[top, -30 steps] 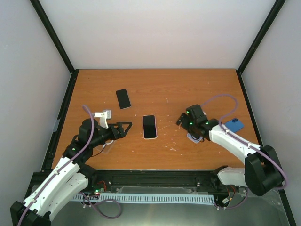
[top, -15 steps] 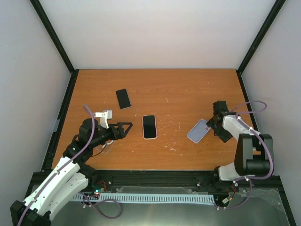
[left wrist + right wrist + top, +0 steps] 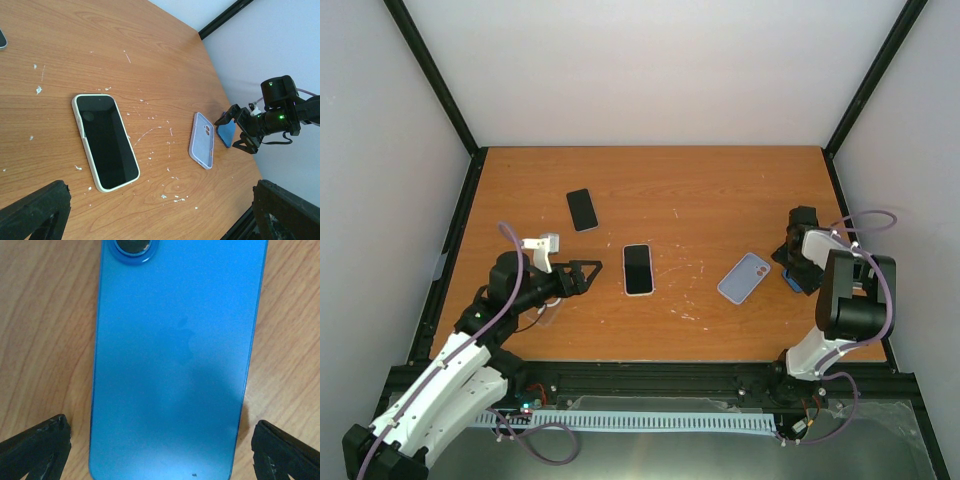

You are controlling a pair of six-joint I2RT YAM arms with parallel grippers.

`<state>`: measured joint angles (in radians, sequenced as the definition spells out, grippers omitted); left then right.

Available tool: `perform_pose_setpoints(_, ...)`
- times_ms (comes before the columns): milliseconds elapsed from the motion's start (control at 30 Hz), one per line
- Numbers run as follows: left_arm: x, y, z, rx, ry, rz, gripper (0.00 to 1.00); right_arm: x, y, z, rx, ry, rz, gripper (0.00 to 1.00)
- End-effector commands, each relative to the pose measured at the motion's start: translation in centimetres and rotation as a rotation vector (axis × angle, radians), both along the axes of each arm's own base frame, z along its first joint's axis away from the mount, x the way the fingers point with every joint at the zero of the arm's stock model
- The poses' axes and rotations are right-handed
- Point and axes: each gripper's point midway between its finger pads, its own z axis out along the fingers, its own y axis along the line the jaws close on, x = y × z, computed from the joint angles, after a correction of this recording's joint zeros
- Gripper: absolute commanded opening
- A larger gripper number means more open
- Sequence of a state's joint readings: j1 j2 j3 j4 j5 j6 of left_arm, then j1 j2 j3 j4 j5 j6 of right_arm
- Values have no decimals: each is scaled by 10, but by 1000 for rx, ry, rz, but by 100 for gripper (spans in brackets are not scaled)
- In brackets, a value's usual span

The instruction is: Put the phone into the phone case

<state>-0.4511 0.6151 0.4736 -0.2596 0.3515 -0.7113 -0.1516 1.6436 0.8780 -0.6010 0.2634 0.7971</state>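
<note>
At the table's (image 3: 700, 190) right edge: right gripper (image 3: 160, 452) spread wide, holding nothing; directly beneath it, framed by both fingertips (image 3: 35, 445), phone (image 3: 175, 355), blue, back up, lying flat; long axis crosswise to the line between the fingertips, so set for a pinch across the width. Just left of that, apart from it: case (image 3: 744, 277), lavender, probably hollow side up, though hard to tell from here. Left gripper (image 3: 588, 274) equally wide, empty, near a white-edged phone (image 3: 638, 269) at mid-table, well off from phone and case; right arm plainly nearer. Faint Apple logo on the blue back; no readable writing anywhere.
</note>
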Motion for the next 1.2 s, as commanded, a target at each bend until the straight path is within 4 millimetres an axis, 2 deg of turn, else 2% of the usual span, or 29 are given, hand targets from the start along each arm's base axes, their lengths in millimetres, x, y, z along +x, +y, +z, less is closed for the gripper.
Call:
perform_pose_setpoints(0,2,-2,8,14,-48,-15,99,1,-8,-8,-8,23,-16,96)
perform_pose_setpoints(300,3,-2,9,12,-51,-17,99,-11,-7,-26,-3,81,-24,91)
perform_pose_setpoints(467,2,-2,12,2,-48,-12,99,-22,-14,-24,-47,119,-44,89)
perform_pose_setpoints(633,1,-2,13,-15,-44,-11,99,-25,-11,-27,-33,120,-43,86)
perform_pose_setpoints(767,-1,-3,12,-28,-34,-14,100,-24,0,-35,29,107,-7,77)
perform_pose_setpoints(1067,0,-2,11,-30,-30,-7,99,-35,41,-49,155,100,113,74)
perform_pose_setpoints(1133,1,-2,12,-28,-33,-6,100,-34,48,-46,134,105,157,71)
perform_pose_setpoints(1167,1,-3,13,-27,-35,-6,99,-33,54,-45,140,101,182,74)
